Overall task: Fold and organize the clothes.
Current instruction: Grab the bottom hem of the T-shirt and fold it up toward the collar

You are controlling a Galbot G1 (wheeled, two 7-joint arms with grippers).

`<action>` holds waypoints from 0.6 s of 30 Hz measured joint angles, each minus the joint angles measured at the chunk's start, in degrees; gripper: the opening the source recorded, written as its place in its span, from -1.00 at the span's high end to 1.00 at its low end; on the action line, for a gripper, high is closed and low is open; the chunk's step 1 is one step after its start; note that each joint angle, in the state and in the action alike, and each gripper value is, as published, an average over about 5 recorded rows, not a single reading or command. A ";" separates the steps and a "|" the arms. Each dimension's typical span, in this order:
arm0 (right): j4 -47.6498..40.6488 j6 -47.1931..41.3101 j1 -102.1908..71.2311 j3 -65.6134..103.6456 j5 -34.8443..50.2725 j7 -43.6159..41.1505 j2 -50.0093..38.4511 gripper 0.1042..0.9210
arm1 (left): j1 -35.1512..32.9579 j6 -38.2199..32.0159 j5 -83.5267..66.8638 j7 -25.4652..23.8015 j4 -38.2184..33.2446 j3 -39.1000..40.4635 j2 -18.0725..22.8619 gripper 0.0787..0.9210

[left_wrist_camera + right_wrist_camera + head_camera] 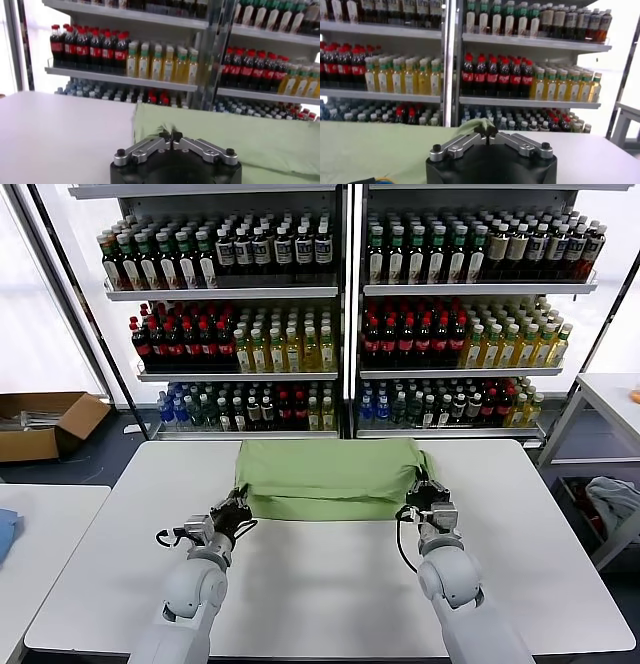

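A light green shirt (330, 476) lies folded into a wide band across the far middle of the white table (330, 584); no collar or print shows. My left gripper (238, 510) is at the shirt's near left corner, shut on its edge; the left wrist view shows the closed fingertips (170, 135) against the green fabric (225, 135). My right gripper (426, 490) is at the near right corner. It is shut on a pinched-up tip of the shirt (470, 126), seen at its gripper (485, 133) in the right wrist view.
Shelves of bottles (350, 324) stand behind the table. A cardboard box (45, 424) sits on the floor at the left. A blue cloth (5, 534) lies on a side table at the left. A grey-white fabric heap (612, 499) is at the right.
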State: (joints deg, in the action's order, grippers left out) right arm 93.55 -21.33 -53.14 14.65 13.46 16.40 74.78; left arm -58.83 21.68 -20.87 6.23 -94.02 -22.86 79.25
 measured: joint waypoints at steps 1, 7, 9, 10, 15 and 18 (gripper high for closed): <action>-0.51 -0.18 0.38 -0.10 0.05 -0.05 0.07 1.00 | 0.25 0.11 0.00 -0.01 0.37 0.05 0.03 0.99; -3.44 -1.05 2.67 -0.17 0.72 0.27 0.94 0.85 | 1.45 0.73 0.21 0.18 1.59 0.18 0.08 0.98; -4.13 -1.04 3.42 -0.06 1.28 0.72 1.55 0.71 | 1.61 0.73 0.35 0.42 1.67 0.15 0.13 0.94; -4.40 -0.95 3.81 -0.01 1.65 1.06 1.92 0.64 | 1.65 0.70 0.41 0.58 1.67 0.15 0.17 0.90; -5.08 0.27 5.52 -0.12 3.57 3.22 3.98 0.28 | 1.50 0.63 0.83 1.51 1.22 0.29 0.22 0.57; -5.23 1.00 5.99 -0.12 4.31 4.49 4.80 0.07 | 1.21 0.83 1.09 2.02 0.52 0.18 0.08 0.36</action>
State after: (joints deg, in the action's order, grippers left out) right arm 88.32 -20.33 -47.15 14.53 17.77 20.89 79.58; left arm -57.62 22.52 -19.78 8.25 -93.50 -22.68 79.33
